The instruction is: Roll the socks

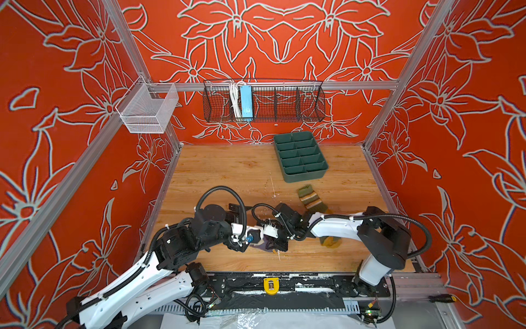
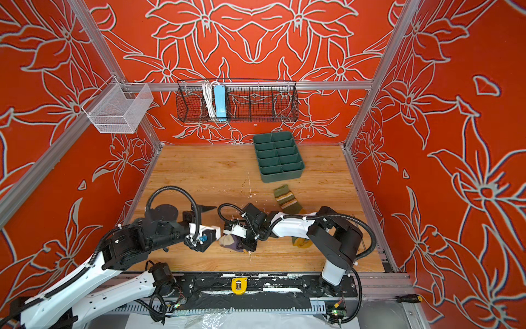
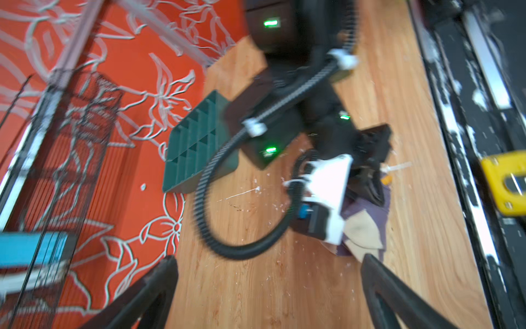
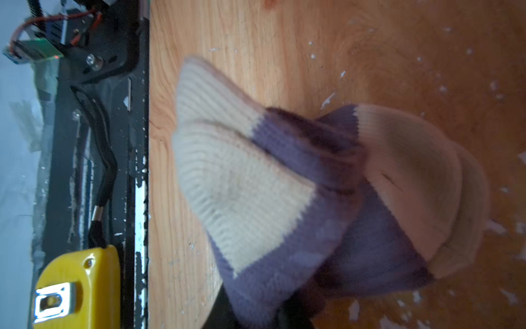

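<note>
Where the purple sock (image 4: 284, 185) is lying: I am seeing it bunched on the table (image 1: 227, 171) at the near centre, showing 2 cream patches.
right gripper (image 2: 247, 245): it is clamping the purple sock, jaws nearly together, with cloth bulging out around them.
left gripper (image 3: 269, 258): it is hanging just left of the bundle, its fingers (image 3: 370, 270) spread wide and holding nothing.
key relation: the bundle is sitting to the right of the open fingers, off toward the near-side finger and not centred between them. I am judging the left arm to be the free one, close enough to take a loose end.
long axis: the purple sock is crumpled, so I am not making out a clean axis.
green sock (image 1: 311, 199): it is lying flat further right, with its long axis running far to near. Its striped cuff is pointing toward the tray (image 1: 303, 177) and its mustard end is passing under the right forearm. Neither gripper is on it.
progress, as I am judging it: of the 2 socks, the purple one is only being gathered and the green one is waiting.
</note>
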Motion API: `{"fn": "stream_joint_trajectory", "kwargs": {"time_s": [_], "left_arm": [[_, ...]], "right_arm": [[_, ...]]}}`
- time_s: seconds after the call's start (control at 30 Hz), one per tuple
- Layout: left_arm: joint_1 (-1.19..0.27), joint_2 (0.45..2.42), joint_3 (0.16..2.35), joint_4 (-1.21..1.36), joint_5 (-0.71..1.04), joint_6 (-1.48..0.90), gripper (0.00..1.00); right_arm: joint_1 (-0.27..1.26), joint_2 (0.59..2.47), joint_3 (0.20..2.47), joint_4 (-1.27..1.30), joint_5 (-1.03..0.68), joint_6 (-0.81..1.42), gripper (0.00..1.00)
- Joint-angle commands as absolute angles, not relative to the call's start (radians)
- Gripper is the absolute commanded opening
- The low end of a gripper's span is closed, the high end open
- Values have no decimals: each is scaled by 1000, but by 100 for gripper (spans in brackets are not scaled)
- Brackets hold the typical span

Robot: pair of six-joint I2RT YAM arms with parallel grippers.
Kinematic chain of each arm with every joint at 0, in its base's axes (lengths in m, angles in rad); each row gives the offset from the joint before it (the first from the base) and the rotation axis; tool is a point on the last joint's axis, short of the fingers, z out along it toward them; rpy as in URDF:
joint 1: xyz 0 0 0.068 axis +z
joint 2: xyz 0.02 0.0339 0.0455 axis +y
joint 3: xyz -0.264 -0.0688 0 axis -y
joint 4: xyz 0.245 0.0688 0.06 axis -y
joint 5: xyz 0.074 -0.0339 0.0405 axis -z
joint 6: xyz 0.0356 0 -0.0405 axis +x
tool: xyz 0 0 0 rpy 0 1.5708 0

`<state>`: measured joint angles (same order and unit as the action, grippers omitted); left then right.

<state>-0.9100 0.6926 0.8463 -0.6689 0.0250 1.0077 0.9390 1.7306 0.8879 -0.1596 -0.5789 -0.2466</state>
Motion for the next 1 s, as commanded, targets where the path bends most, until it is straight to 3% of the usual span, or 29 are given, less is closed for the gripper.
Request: {"fn": "stream_joint_trajectory", "kwargs": {"time_s": [0.0,0.17,0.47,0.8,0.97], "left_arm": [[-1025,737,755,-708,-122,1116,99],[-1133,832,621,-529,-249,1045,95],[-1141,1077,523,-282,-429,842,89],[-1092,1235,502,-166,-388,800,86],[-1063,1281,506,-117,-342,799,80]], "right_arm": [[917,1842,884,-344,-626,-245,0],[909,1898,967,-436,-637,-287,0],[900,1932,1039,-535,-658,-350,0],[900,1925,1062,-580,-686,-416,0],[900,1915,1064,-587,-688,-445,0]]}}
